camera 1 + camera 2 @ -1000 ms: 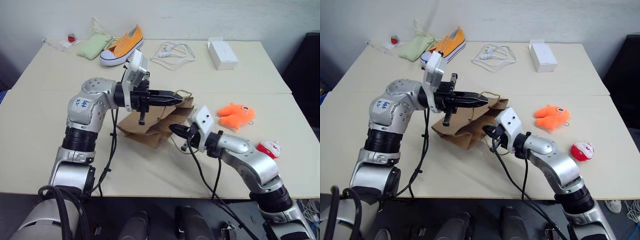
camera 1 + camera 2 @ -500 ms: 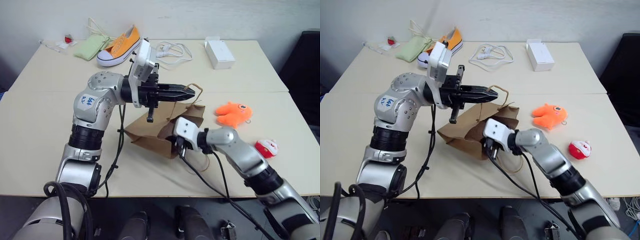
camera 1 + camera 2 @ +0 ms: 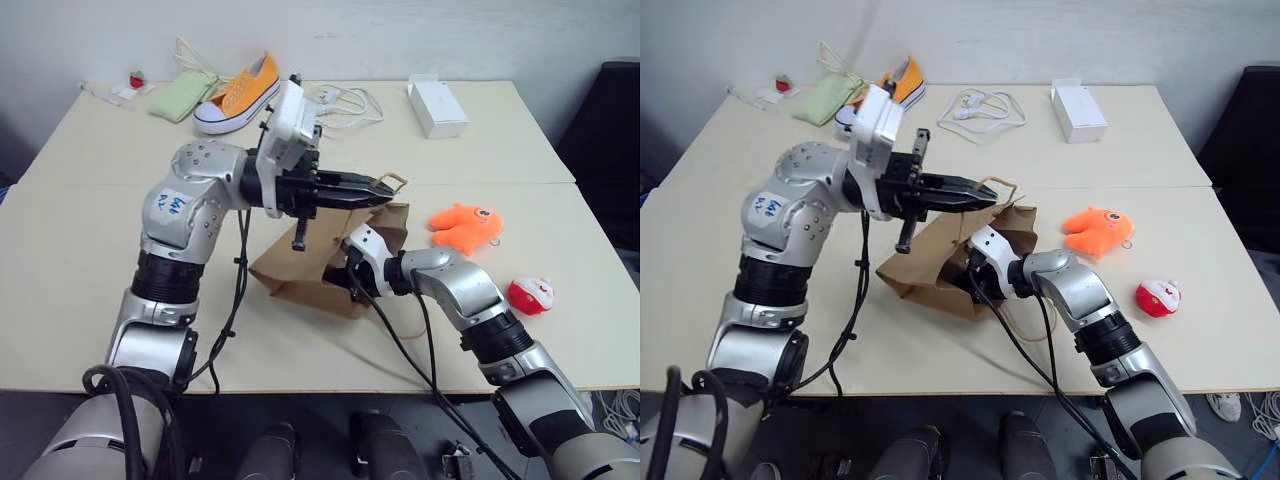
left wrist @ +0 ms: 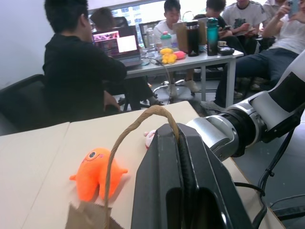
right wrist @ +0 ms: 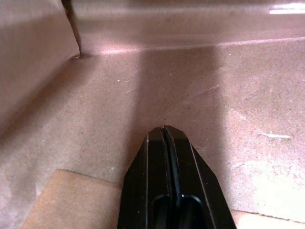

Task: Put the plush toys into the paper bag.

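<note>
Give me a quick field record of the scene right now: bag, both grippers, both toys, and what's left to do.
bag: brown paper bag lying on the table, mouth facing the toys
left gripper: shut on the bag's cord handle, holding it up
right gripper: shut, poked inside the bag
orange plush toy: on the table beside the bag, outside it
red-and-white plush toy: on the table, nearer the edge, outside the bag
remaining: both toys not yet bagged

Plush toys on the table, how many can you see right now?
2. The orange plush toy lies on the table right of the paper bag; the red-and-white plush toy sits nearer the table's right edge. Neither is in the bag yet.
</note>
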### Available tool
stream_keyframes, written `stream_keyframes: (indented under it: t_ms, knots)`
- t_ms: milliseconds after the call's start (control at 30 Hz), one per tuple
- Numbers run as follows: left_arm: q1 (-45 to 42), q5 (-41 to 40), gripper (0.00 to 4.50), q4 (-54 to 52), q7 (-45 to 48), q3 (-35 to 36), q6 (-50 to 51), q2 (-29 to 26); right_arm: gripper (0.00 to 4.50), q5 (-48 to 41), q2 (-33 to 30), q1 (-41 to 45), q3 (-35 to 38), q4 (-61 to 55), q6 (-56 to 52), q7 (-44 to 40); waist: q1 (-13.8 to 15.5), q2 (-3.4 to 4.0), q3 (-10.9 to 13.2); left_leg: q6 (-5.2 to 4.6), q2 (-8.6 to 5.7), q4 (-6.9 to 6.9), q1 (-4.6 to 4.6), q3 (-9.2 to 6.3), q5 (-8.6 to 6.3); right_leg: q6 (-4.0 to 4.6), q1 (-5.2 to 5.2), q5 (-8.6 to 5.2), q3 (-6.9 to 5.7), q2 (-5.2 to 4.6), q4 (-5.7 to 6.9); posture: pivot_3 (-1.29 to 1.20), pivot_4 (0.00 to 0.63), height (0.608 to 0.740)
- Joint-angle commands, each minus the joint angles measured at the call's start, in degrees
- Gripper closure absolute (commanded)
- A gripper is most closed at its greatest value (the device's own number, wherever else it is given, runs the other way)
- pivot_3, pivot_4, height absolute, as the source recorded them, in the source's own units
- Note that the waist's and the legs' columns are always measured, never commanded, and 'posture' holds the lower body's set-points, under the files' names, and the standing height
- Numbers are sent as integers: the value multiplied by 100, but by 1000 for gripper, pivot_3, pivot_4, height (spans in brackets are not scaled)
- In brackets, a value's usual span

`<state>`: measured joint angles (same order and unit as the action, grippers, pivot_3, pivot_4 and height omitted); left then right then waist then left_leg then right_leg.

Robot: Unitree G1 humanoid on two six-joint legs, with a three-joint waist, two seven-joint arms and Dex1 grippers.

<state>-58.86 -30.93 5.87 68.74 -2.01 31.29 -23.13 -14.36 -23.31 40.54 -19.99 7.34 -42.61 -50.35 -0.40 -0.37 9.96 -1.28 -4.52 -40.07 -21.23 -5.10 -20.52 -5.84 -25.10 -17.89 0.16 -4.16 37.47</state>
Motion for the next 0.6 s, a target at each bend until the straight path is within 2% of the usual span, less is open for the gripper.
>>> stream_keyframes:
  t_ms: [33, 133, 367, 467, 600]
  knots:
    - [-518, -502, 4500, 182, -292, 603, 453, -134, 4469, 280, -115, -278, -125, 78, -310, 225, 23, 0, -1, 0, 0, -1, 0, -2, 0, 0, 1, 0, -1, -1, 1, 0, 150, 740]
    - [-564, -585, 4500, 180, -360, 654, 588, -129, 4469, 284, -108, -322, -102, 35, -329, 265, 24, 0, -5, -1, -6, -1, 3, -3, 0, 0, 6, 0, -2, -5, 4, 0, 150, 740]
    - [-62, -268, 4500, -224, -336, 186, 223, -7, 4469, 270, -137, -446, 68, -170, -274, 448, 26, 1, -5, -1, -7, 0, 5, -5, 0, 0, 7, 0, -3, -5, 6, 0, 150, 740]
    - [37, -141, 4500, 113, -475, 154, 143, 42, 4469, 270, -499, -803, 215, -1038, 331, 283, 70, 1, -5, -1, -9, 0, 3, -7, 0, 0, 6, 0, -4, -6, 4, 0, 150, 740]
    - [79, -193, 4500, 107, -427, 143, 172, 39, 4469, -491, -852, -1484, 1044, -2683, -43, 225, 98, 0, -4, -4, -21, 3, -18, -11, 0, 0, -11, 0, -5, -16, 4, 0, 150, 740]
